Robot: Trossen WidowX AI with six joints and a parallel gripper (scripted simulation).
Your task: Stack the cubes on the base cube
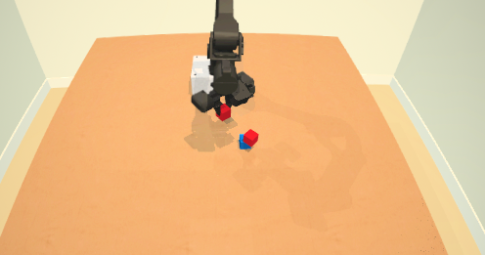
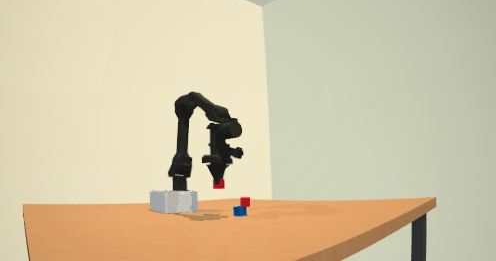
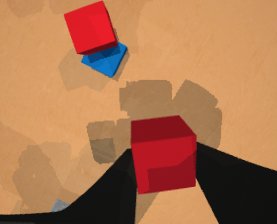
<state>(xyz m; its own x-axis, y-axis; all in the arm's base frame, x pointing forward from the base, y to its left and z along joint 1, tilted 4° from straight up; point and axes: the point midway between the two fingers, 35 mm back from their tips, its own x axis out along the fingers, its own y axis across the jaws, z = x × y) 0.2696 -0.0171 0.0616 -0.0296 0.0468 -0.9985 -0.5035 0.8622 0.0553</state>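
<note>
My gripper (image 1: 223, 108) (image 2: 218, 180) (image 3: 161, 151) is shut on a red cube (image 1: 224, 112) (image 2: 218, 184) (image 3: 163, 152) and holds it in the air above the table, to the left of and behind the base cube. The small blue base cube (image 1: 242, 145) (image 2: 239, 211) (image 3: 109, 60) stands on the table. A second red cube (image 1: 251, 137) (image 2: 245, 201) (image 3: 90, 26) sits on top of it, shifted over one top corner so that it overhangs. In the wrist view the stack lies up and to the left of the held cube.
The arm's white-grey mounting block (image 1: 199, 74) (image 2: 173, 201) stands behind the gripper. The orange table (image 1: 122, 177) (image 2: 325, 226) ends at an edge near the walls on the left and right.
</note>
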